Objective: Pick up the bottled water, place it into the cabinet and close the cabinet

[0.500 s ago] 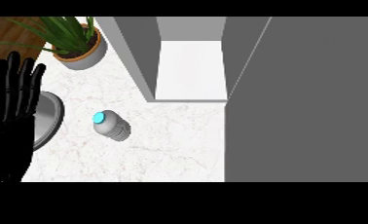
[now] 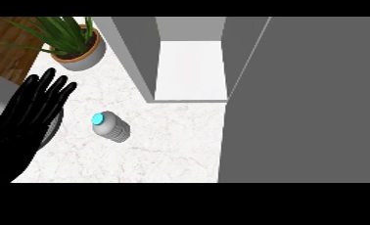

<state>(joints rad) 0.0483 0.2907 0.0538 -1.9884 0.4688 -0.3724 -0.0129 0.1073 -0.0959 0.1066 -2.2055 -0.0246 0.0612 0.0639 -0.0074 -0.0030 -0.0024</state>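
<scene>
Just right of left hand [image 2: 33, 116], bottle [image 2: 110, 126]

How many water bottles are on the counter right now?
1. The water bottle with the blue cap stands on the marble counter, just right of the open left hand, in front of the open cabinet. More could be hidden behind the cabinet door.

Bottled water [image 2: 110, 126], clear with blue cap, stood on the counter near its left edge, cabinet [image 2: 192, 57] open, white floor bare
</scene>
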